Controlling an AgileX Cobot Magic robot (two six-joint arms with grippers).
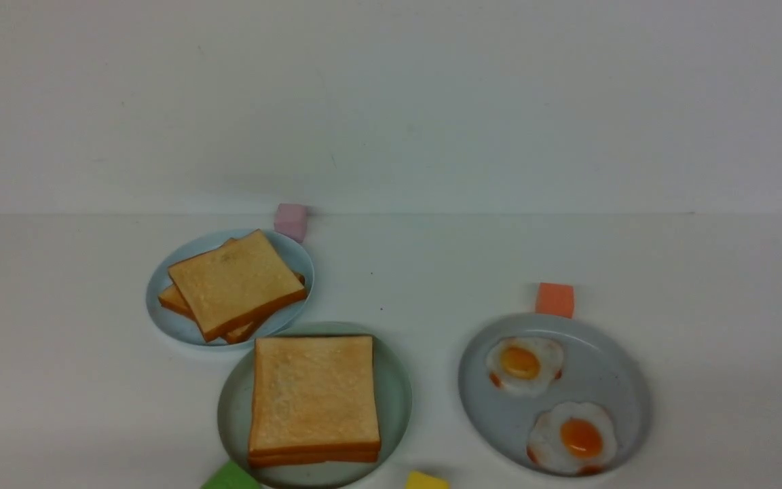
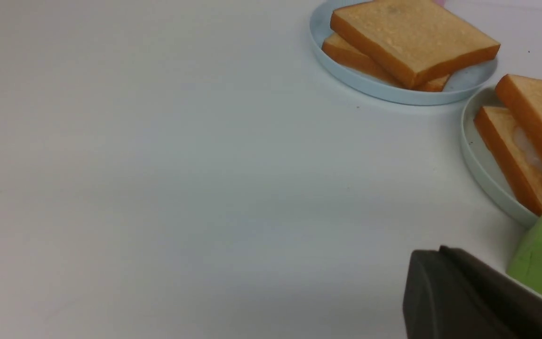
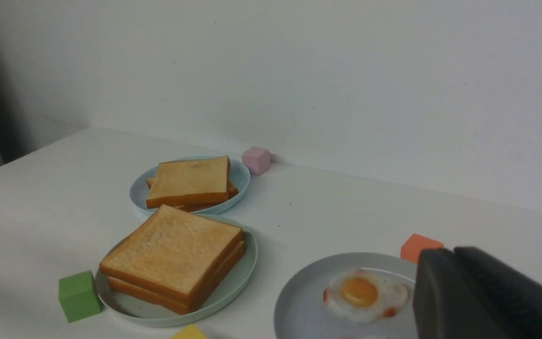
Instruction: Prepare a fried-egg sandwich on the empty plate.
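The fried-egg sandwich [image 1: 314, 397] sits on the mint-green plate [image 1: 231, 407] near the front edge, a green block [image 1: 230, 477] touching its rim. Left gripper [image 2: 482, 296] is pressed together; the right gripper [image 3: 492, 296] is all but shut. Bare table [image 1: 58, 380] spreads left; farther back stands the toast pile [image 1: 233, 285].

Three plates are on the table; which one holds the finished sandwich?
The mint-green plate nearest the robot: its stacked toast shows egg white between slices. The light-blue plate holds plain toast, the grey-blue plate loose eggs.
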